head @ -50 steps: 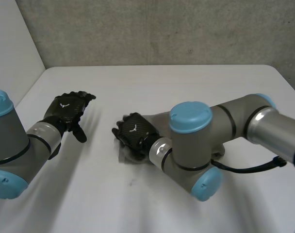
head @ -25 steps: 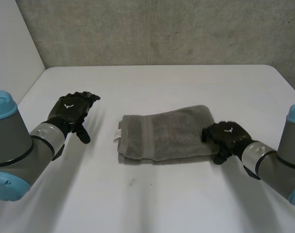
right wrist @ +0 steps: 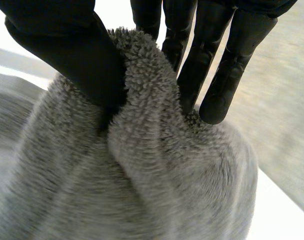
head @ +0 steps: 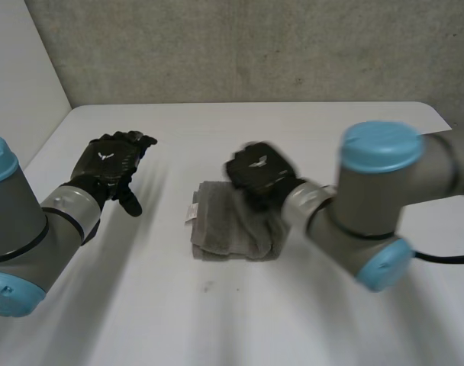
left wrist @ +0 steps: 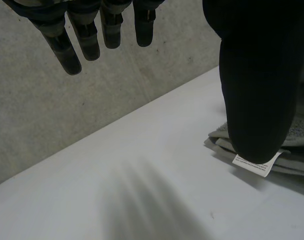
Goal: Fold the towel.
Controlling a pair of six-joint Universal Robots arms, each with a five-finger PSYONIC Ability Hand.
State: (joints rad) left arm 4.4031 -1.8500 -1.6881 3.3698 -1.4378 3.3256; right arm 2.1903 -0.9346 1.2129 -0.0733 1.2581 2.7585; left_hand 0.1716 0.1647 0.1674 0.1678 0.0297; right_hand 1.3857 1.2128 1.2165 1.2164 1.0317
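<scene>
A grey towel (head: 230, 223) lies folded in the middle of the white table (head: 217, 320), with a small white label (head: 194, 208) at its left edge. My right hand (head: 256, 172) is above the towel and pinches a bunched edge of the towel (right wrist: 142, 100) between thumb and fingers, carrying it over the rest of the cloth. My left hand (head: 110, 169) hovers over the table well left of the towel, its fingers (left wrist: 82, 35) straight and spread, holding nothing. Beside its thumb the left wrist view shows the towel's label (left wrist: 256, 166).
A grey wall (head: 255, 46) runs behind the table's far edge. A white panel (head: 18, 76) stands at the far left. My right arm (head: 377, 206) reaches across the table's right half.
My right hand closed on the towel's right end and swept it leftward over the cloth, so the towel is now shorter. The left hand stayed in place.
</scene>
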